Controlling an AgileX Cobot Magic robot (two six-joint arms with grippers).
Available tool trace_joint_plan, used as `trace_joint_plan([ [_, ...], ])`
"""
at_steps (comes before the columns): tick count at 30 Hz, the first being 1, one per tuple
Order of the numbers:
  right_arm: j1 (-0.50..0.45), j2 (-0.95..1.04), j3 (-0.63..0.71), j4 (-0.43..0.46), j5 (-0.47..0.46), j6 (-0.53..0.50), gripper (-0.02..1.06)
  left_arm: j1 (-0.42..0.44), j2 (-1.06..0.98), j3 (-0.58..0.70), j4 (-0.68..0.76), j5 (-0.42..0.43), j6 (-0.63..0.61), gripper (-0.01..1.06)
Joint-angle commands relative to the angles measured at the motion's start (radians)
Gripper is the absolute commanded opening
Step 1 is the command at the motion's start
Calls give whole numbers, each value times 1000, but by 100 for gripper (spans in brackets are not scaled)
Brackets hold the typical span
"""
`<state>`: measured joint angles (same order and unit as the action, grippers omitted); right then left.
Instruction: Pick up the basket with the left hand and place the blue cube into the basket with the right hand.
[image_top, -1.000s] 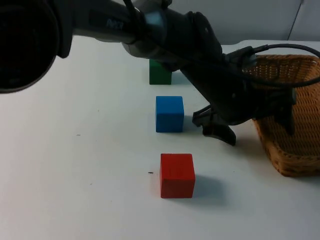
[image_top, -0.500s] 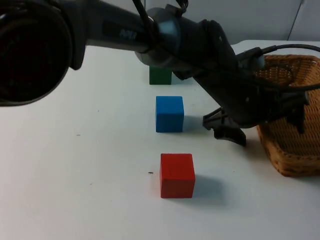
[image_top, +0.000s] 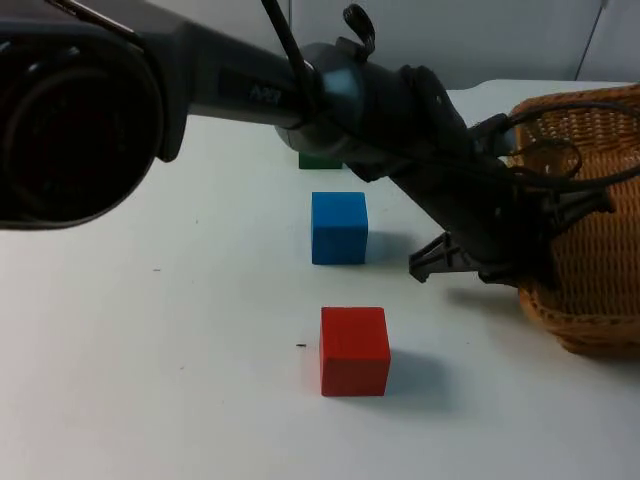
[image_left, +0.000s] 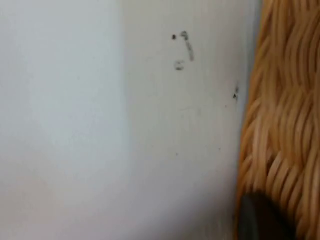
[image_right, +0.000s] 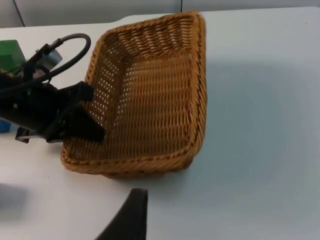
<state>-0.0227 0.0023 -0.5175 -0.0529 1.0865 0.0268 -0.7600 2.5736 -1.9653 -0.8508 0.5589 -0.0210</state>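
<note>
The blue cube (image_top: 339, 228) sits on the white table, mid-way between a green cube and a red one. The woven basket (image_top: 600, 250) stands at the right, tilted with its right side raised. My left arm reaches across the table, and my left gripper (image_top: 512, 258) is shut on the basket's left rim. In the right wrist view the left gripper (image_right: 80, 122) clamps that rim, one finger inside the basket (image_right: 197, 75). The left wrist view has the basket wall (image_left: 280, 125) close beside a black fingertip (image_left: 260, 217). My right gripper waits open above the table near the basket; one fingertip (image_right: 131, 212) shows.
A red cube (image_top: 354, 350) lies in front of the blue one. A green cube (image_top: 320, 158) stands behind it, partly hidden by the left arm, and the green cube (image_right: 11, 51) is also in the right wrist view. The left arm crosses just right of the blue cube.
The left gripper has moved right onto the basket's left rim and closed on it. The basket has tipped, its right side lifted. The cubes have not moved.
</note>
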Motion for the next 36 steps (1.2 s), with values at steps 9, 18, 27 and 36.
trace_joint_plan([
  [9, -5, -2, 10, -1, -7, 3, 104, -13, -48, -3, -30, -21, 2, 0],
  [18, -5, -2, 10, -2, -7, 3, 104, 15, -187, 5, 141, 93, 6, 0],
  [27, -5, -2, 10, -2, -7, 3, 104, 74, -392, 184, 160, 48, -5, 0],
  [36, -5, -2, 10, -2, -7, 3, 104, 200, -660, 596, 182, 0, 103, 0],
])
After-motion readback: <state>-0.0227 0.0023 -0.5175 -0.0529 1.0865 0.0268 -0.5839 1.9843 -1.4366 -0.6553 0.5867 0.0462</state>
